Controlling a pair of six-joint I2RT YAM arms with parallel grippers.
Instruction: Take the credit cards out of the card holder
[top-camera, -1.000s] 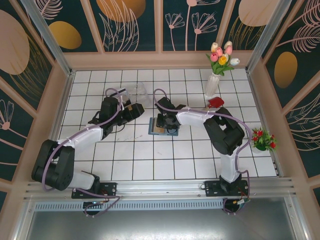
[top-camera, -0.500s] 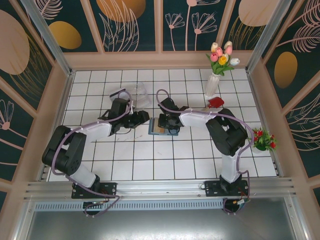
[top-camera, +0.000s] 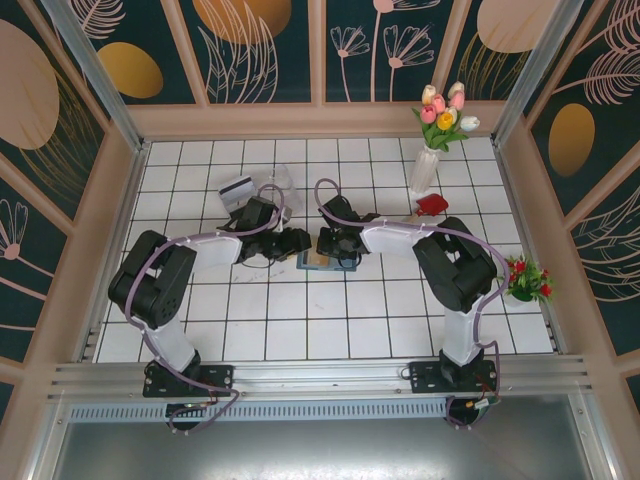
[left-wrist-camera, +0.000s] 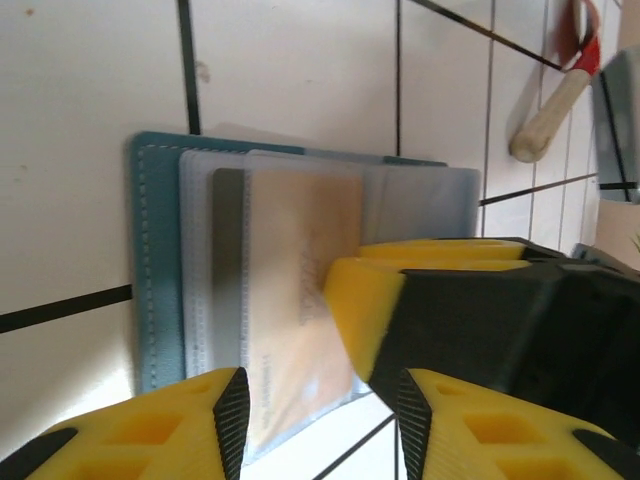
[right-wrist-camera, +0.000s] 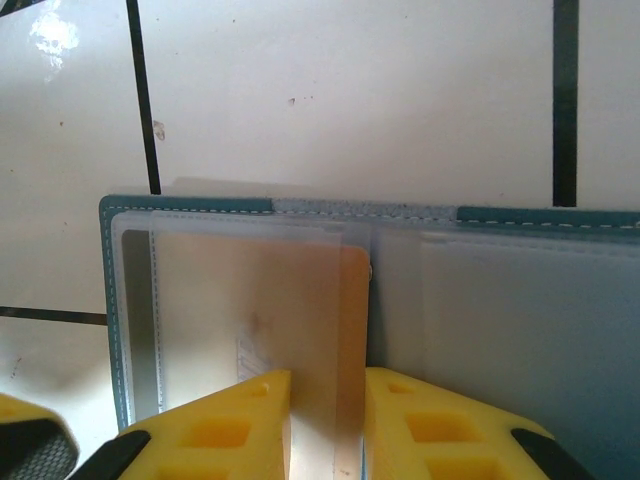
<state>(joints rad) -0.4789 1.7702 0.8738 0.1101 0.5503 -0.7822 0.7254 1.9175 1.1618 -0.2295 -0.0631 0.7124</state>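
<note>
While left gripper (left-wrist-camera: 320, 400) stands half-open, right gripper (right-wrist-camera: 327, 390) narrow atop glossy tan card (right-wrist-camera: 300, 300).

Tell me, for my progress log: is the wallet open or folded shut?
Open: the wallet lies spread flat, both clear inner pockets facing up, a tan card at one.

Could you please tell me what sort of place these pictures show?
Probably a staged robot test cell rather than a real room: a left arm and right arm bolted to a metal rail, a white tiled tabletop boxed in by leaf-patterned wall panels, and a vase of tulips as decoration.
</note>
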